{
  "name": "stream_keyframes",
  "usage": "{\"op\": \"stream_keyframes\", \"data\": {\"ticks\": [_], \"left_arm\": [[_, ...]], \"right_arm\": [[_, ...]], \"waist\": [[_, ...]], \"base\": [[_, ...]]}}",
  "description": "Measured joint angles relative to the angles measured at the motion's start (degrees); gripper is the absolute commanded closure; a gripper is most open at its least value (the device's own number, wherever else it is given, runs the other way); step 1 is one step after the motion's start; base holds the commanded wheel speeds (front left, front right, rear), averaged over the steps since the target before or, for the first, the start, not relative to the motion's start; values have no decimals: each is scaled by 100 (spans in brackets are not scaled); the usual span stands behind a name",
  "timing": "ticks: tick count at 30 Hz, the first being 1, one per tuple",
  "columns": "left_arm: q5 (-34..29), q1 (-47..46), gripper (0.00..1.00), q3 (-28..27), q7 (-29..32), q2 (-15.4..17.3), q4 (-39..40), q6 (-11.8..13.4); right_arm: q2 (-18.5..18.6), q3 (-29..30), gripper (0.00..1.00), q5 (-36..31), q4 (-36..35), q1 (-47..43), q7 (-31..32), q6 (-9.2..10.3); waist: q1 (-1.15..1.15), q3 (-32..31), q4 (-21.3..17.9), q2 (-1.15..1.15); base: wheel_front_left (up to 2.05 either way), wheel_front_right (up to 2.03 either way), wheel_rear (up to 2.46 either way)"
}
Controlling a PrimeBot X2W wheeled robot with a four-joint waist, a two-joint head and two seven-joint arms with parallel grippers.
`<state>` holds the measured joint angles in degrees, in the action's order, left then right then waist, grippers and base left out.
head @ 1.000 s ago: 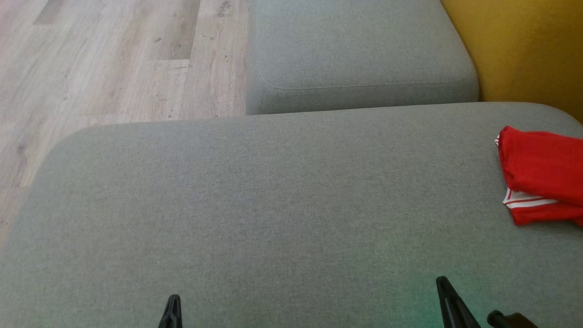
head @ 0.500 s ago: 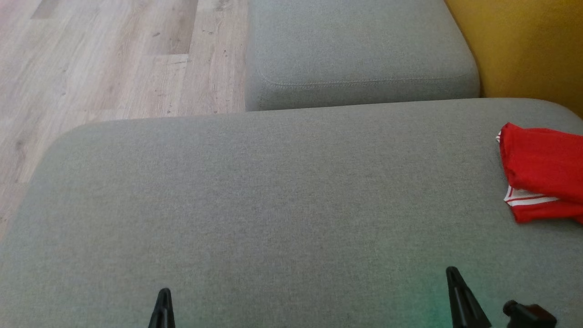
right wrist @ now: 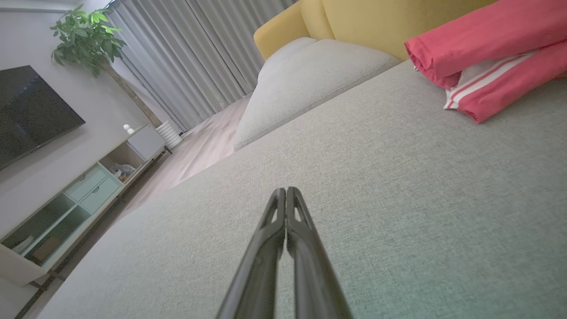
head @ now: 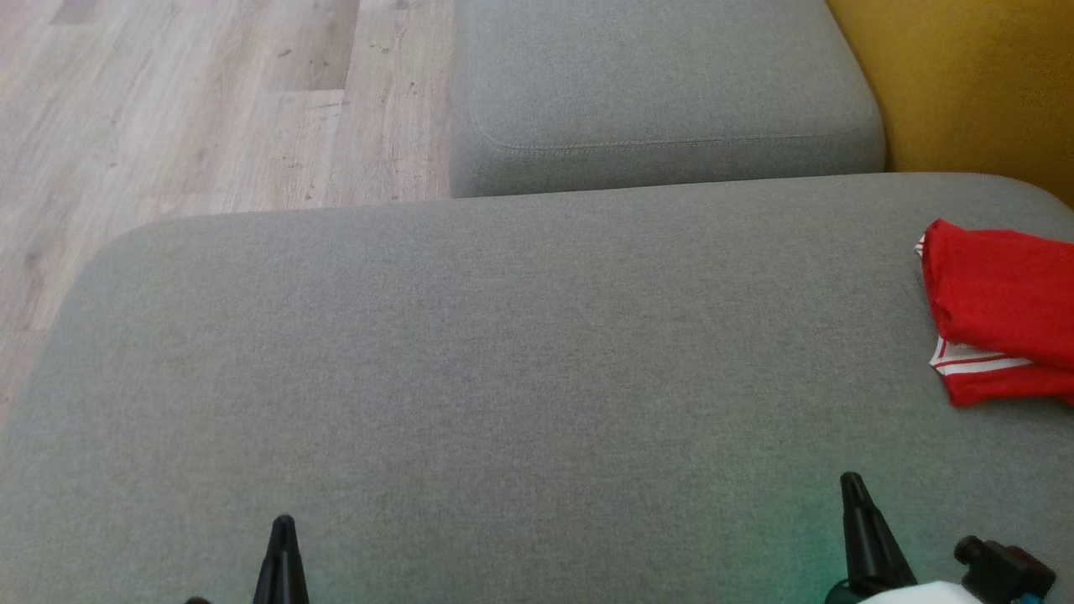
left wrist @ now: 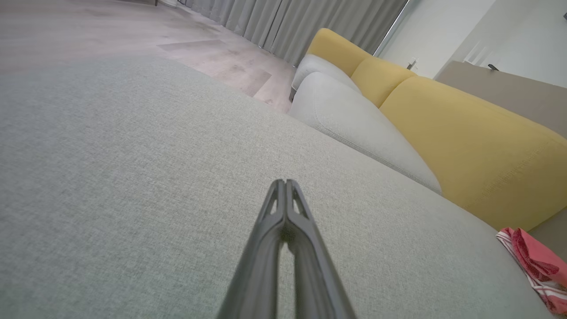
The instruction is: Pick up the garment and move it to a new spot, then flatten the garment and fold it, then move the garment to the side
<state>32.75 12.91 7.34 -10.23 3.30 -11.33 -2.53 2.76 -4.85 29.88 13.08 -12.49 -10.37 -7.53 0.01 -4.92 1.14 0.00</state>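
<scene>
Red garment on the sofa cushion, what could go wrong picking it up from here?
The red garment lies in folded layers; a pinch may lift only the top one.
It runs past the head view's right edge, so its far side is unseen.
The right gripper is shut and must open first.

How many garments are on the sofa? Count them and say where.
1. The red garment lies folded at the right end of the near grey seat. The head view cuts it off, so more may be hidden.
</scene>
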Motion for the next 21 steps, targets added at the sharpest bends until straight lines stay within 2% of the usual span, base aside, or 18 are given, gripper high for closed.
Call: {"op": "stream_keyframes", "data": {"ticks": [21], "left_arm": [[1447,-344,100,-198,321,8,-89,-102]], "right_arm": [[25,203,100,1527,49,343,333,0]], "waist": [[0,121,-27,0]], "base": [[0,0,0]]}}
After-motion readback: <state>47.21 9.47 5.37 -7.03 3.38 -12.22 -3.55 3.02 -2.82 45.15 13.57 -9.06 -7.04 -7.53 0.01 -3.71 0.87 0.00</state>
